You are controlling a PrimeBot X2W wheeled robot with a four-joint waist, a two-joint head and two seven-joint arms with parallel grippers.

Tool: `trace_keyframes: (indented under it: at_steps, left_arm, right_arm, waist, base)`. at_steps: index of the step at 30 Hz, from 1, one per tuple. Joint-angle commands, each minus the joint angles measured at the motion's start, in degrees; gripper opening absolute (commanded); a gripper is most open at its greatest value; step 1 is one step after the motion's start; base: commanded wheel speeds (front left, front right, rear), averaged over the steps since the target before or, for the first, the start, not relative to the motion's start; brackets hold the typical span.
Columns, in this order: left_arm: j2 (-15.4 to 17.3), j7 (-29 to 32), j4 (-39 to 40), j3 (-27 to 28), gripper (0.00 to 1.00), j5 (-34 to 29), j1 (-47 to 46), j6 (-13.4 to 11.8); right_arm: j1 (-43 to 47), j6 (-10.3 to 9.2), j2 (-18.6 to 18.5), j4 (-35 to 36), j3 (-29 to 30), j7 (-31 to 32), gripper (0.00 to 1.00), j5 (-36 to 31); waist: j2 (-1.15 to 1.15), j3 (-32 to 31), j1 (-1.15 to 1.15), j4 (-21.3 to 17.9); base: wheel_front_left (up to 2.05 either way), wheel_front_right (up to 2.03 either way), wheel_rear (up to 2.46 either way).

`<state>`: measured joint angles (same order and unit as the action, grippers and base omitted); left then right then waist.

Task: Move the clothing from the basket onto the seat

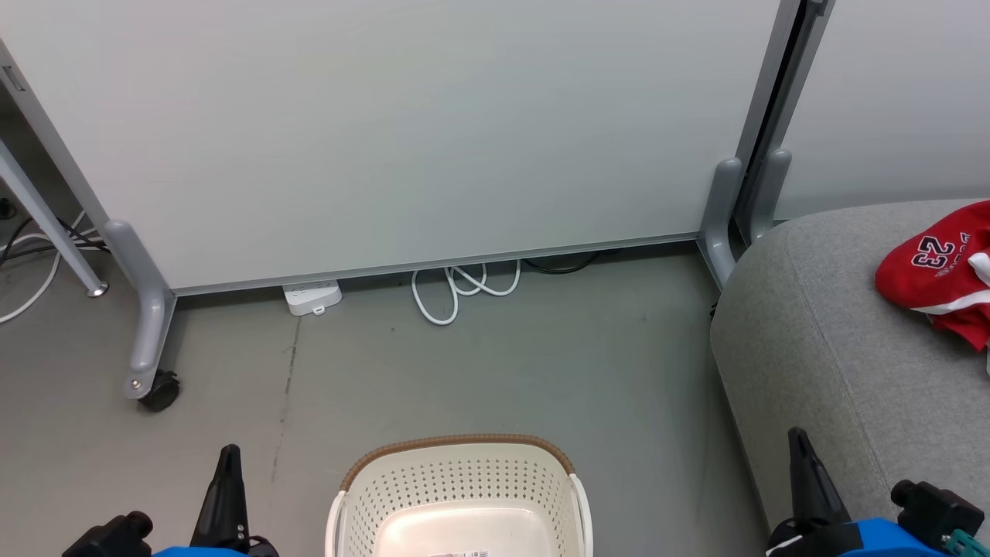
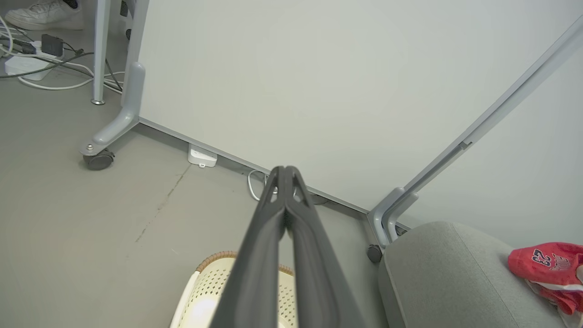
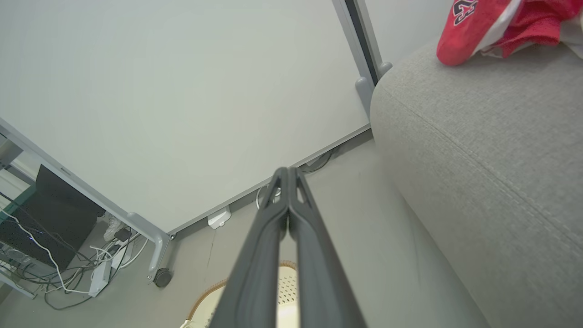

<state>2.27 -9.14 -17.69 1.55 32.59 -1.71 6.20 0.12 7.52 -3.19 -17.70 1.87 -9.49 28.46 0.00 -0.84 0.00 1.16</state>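
Left gripper (image 2: pixel 284 172) clenched, fingers pressed together, nothing between them. Right gripper (image 3: pixel 288 171) the same, fingertips touching and gripping nothing. In the head view both sit low at the bottom corners, fingers pointing up the picture.

Basket (image 1: pixel 456 450) stands on the floor (image 1: pixel 541 371) between the two grippers, cut off by the bottom edge. Its rounded brown-rimmed end points toward the panel; long axis can't be told with the near part out of frame. Cream perforated walls, pale inner bottom with a small label.

Seat (image 1: pixel 820 340) is right of the basket, apart from it, grey woven, rounded corner toward the basket. Clothing (image 1: pixel 936 271) lies on the seat top at the far right, a crumpled red heap with white trim and a dark "23" print, tilted. The frame crops it, so its long axis can't be told.

Beyond, a white panel (image 1: pixel 387 139) on a caster (image 1: pixel 160 389), with a power strip (image 1: pixel 312 297) and looped white cable (image 1: pixel 456 292) at its foot.

Left wrist view adds a white shoe (image 2: pixel 41 16) past the panel; right wrist view adds a dark box with tangled cables (image 3: pixel 50 214).
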Motion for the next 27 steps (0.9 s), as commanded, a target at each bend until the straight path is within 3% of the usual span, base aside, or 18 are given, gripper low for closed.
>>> trace_keyframes:
  at_steps: [1,27]
  left_arm:
    - [0.4,0.3,1.1,0.4,0.00,1.8,-1.7,0.2]
    - [0.5,5.7,2.0,2.1,0.00,22.0,-3.1,0.6]
  right_arm:
    - [-1.8,-0.01,0.0,1.1,0.3,0.4,0.00,2.1]
    - [-3.8,-0.02,0.1,2.0,1.8,5.9,0.00,23.7]
  waist:
    - [0.00,0.0,0.00,0.0]
    - [0.00,0.2,0.00,-0.3]
  base:
    - [0.00,0.00,0.00]
    - [0.00,0.00,0.00]
